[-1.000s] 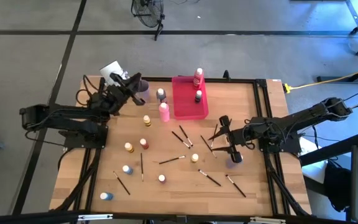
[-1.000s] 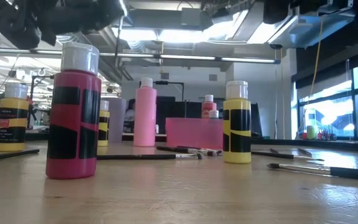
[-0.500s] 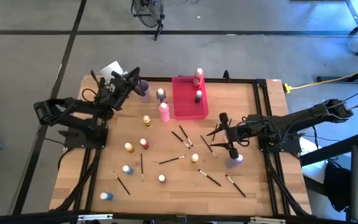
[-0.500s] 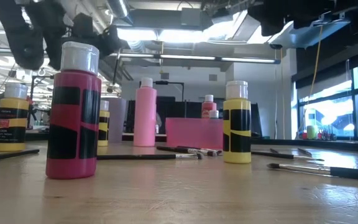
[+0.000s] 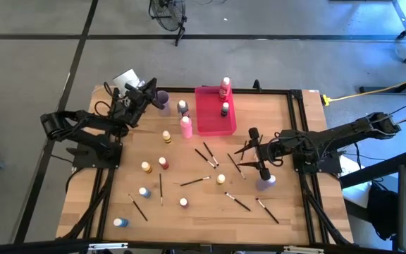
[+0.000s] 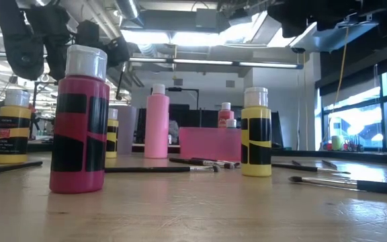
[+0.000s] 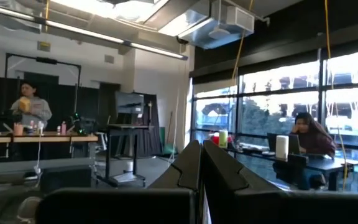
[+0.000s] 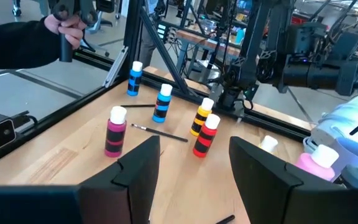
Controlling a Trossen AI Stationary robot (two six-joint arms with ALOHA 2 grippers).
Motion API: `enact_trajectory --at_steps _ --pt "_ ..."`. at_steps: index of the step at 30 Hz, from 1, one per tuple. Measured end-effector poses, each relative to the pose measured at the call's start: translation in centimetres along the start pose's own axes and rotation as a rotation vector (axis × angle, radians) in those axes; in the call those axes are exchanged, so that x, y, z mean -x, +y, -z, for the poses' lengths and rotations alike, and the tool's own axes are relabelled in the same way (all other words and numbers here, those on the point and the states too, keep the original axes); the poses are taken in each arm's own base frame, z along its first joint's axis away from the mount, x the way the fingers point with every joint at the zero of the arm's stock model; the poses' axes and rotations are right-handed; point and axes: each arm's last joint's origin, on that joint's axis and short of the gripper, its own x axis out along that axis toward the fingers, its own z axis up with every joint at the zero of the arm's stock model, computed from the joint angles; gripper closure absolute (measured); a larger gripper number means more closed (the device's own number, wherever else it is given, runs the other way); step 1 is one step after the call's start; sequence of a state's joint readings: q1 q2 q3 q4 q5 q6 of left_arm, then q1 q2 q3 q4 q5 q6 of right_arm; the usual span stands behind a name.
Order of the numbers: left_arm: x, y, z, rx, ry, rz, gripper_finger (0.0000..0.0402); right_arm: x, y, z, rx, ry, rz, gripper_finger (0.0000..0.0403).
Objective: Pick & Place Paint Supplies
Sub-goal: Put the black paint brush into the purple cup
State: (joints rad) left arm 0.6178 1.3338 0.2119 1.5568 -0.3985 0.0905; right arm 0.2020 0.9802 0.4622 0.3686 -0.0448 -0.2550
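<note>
Small paint bottles stand upright across the wooden table: a pink one, an orange one, a red one, blue ones and others. Thin dark paintbrushes lie flat among them. Two bottles stand in the pink-red tray. My left gripper is shut on nothing at the far left, beside the lilac cup; it points up into the room. My right gripper hangs open above brushes right of centre, nothing between its fingers.
A purple bottle stands just near-side of my right gripper. A white object sits at the far left corner. A person's hand shows beyond the table's edge. Bare wood lies between tray and right gripper.
My left arm has folded back toward the table's left edge and sunk. Its shut gripper has tipped further upward beside the lilac cup. No bottle or brush has moved.
</note>
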Motion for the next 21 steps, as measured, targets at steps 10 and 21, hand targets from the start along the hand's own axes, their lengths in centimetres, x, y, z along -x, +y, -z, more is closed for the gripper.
enact_trajectory --at_steps 10,21 --pt "-0.4 -0.1 1.8 0.028 0.073 -0.001 0.0398 0.0 -0.1 -0.1 0.023 -0.012 0.004 0.0206" --pt "-0.7 0.5 2.9 0.040 0.111 -0.018 0.0398 0.0 0.0 0.0 0.015 0.004 0.000 0.0206"
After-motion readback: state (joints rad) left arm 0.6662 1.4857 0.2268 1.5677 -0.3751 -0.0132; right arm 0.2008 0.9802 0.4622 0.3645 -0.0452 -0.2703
